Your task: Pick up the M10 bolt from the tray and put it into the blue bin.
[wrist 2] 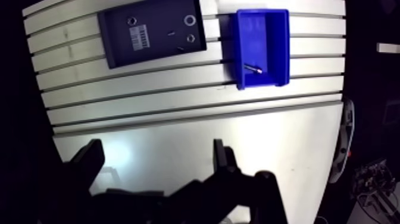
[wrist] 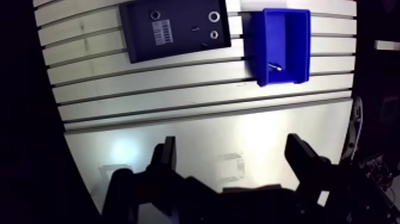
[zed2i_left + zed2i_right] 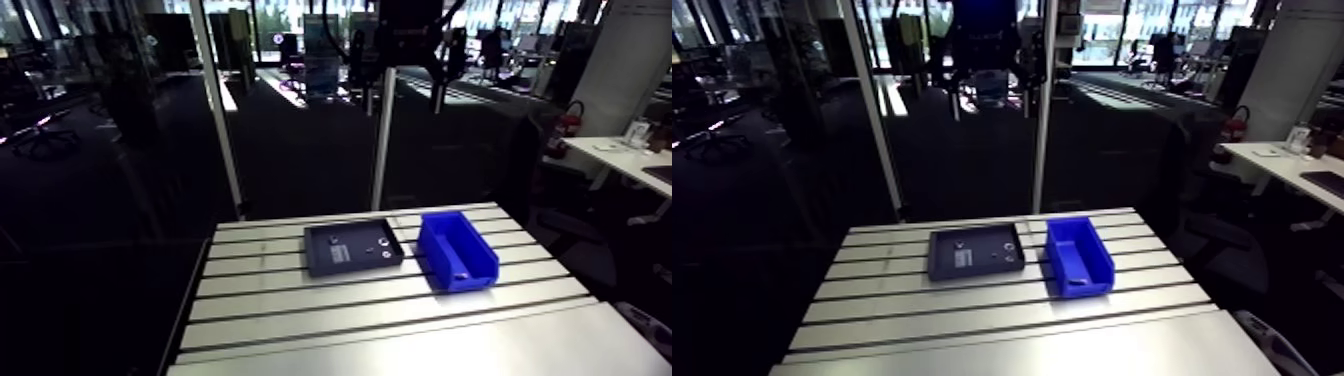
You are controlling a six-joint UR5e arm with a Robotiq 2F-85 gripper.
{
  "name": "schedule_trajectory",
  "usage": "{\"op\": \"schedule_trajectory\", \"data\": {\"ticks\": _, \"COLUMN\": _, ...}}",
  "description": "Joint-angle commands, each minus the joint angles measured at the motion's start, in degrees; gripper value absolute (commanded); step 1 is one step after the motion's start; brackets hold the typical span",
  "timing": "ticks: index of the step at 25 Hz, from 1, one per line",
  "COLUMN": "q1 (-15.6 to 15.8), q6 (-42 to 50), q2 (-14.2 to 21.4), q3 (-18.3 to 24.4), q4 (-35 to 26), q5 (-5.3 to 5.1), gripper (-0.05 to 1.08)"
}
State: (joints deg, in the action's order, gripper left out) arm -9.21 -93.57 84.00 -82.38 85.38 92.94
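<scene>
In the wrist view, a small bolt [image 2: 274, 67] lies inside the blue bin [image 2: 297, 36], near the bin's end closest to the gripper. The dark tray [image 2: 172, 30] sits beside the bin on the slotted table and holds a white label, three ring-shaped parts [image 2: 213, 16] and a few tiny pieces. My gripper [image 2: 232, 143] hangs high above the bare front part of the table, well short of both tray and bin. It is open, with nothing between its fingers [image 2: 168, 156]. The arm view shows the tray [image 3: 352, 247] and the bin [image 3: 457, 249] side by side.
The aluminium table [image 3: 400, 320] has long slots running across it, and its smooth front strip lies under the gripper. Beyond the table's edges the floor is dark. A thin post [image 3: 383, 120] stands behind the table's far edge.
</scene>
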Motion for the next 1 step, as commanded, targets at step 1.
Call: {"op": "schedule_trajectory", "data": {"ticks": 1, "q1": 0.06, "q6": 0.01, "q2": 0.51, "q3": -0.19, "q4": 0.0, "q5": 0.18, "gripper": 0.01}}
